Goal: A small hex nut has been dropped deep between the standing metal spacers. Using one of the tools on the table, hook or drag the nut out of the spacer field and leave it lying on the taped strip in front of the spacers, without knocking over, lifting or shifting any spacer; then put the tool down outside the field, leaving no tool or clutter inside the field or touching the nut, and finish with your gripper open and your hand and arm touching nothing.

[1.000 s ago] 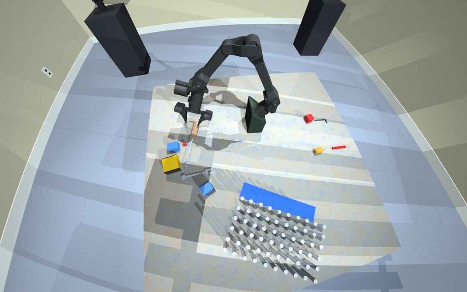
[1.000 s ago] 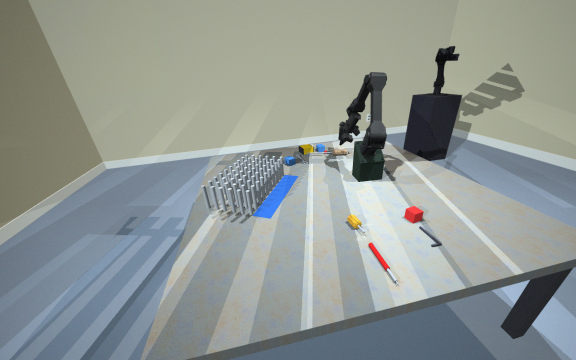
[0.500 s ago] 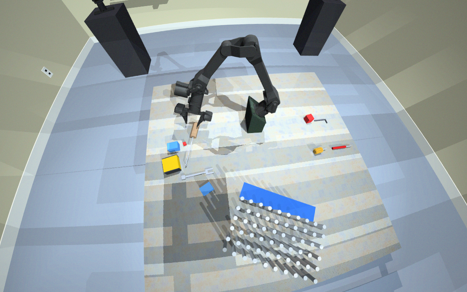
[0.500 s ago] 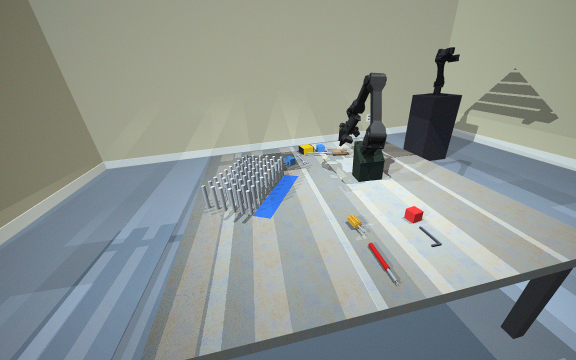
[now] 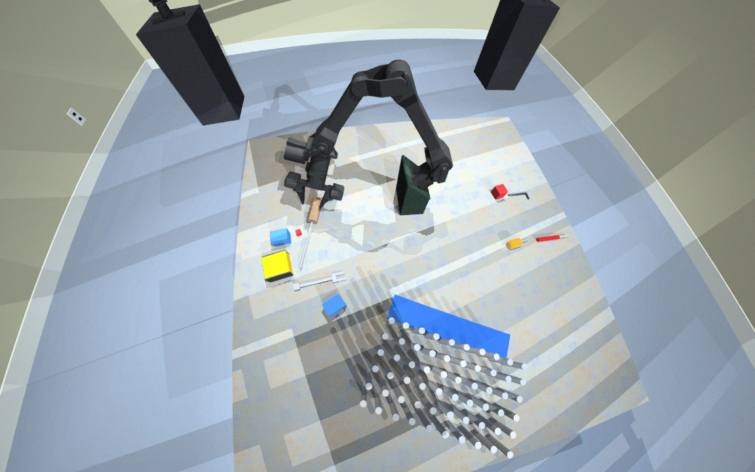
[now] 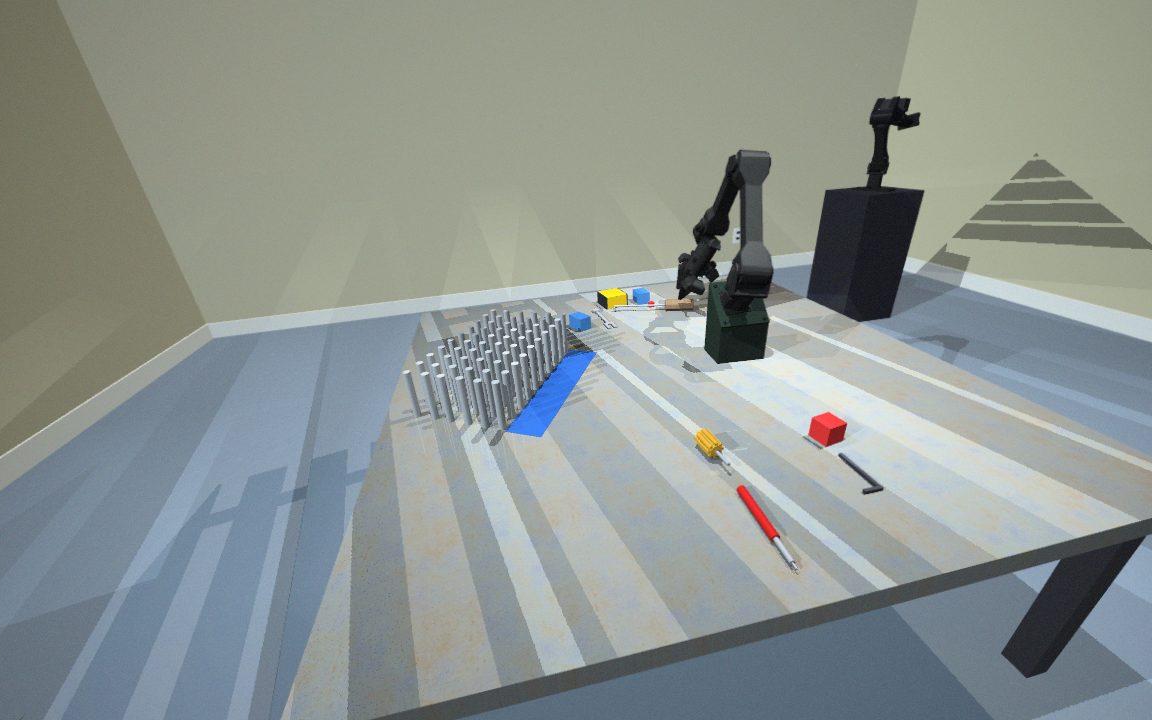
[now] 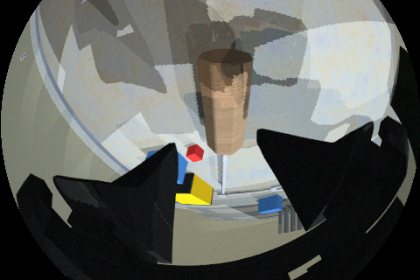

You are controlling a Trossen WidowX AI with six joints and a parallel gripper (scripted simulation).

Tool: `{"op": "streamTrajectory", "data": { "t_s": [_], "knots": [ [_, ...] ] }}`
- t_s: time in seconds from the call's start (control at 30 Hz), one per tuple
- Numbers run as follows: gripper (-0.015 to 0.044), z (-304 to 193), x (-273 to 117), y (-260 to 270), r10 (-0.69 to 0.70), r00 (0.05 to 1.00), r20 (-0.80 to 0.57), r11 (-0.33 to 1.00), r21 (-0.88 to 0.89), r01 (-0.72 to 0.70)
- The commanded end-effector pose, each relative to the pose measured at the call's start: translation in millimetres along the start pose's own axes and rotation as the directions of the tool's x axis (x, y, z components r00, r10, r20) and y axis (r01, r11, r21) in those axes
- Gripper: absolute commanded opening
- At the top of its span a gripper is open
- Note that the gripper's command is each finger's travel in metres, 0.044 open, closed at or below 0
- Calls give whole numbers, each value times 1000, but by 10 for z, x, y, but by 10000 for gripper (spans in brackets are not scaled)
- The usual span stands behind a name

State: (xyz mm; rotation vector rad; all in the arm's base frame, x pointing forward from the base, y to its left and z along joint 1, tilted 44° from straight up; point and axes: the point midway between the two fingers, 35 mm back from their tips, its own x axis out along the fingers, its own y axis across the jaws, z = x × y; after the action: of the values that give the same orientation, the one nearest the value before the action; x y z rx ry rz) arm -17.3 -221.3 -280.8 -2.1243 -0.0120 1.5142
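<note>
My gripper [image 5: 313, 203] [image 7: 217, 143] is partly open, its fingers astride the wooden handle of a long thin-shafted tool [image 5: 314, 212] [image 6: 678, 304] [image 7: 225, 105]. The handle is not clamped; there is a gap on each side in the wrist view. The tool lies on the table with its shaft pointing away from the arm's base. The standing metal spacers [image 5: 406, 380] [image 6: 498, 402] [image 7: 287, 220] are upright in rows. The taped blue strip [image 5: 456, 326] [image 6: 553, 394] lies along their front edge. The hex nut cannot be made out among the spacers.
Near the tool are a yellow block [image 5: 276, 265] [image 6: 611, 298], a small red cube [image 5: 298, 232] [image 7: 195, 153], a blue block [image 5: 280, 236], a wrench [image 5: 318, 281] and another blue block [image 5: 333, 305] [image 7: 270, 204]. Beyond the base lie a red cube [image 5: 499, 191] [image 6: 827, 428], hex key [image 5: 519, 194] and two screwdrivers.
</note>
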Motion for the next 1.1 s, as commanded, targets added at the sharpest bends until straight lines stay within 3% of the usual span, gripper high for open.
{"op": "streamTrajectory", "data": {
  "t_s": [0.0,0.67,0.77,1.07],
  "knots": [
    [280,40,66,-30,-2,1000,3,1000,-1,2],
    [280,165,321,-135,-3,1000,4,1000,-1,3],
    [201,165,321,-135,-3,1000,4,1000,-1,3],
    [122,161,311,-128,-3,1000,4,1000,-1,3]
  ]
}}
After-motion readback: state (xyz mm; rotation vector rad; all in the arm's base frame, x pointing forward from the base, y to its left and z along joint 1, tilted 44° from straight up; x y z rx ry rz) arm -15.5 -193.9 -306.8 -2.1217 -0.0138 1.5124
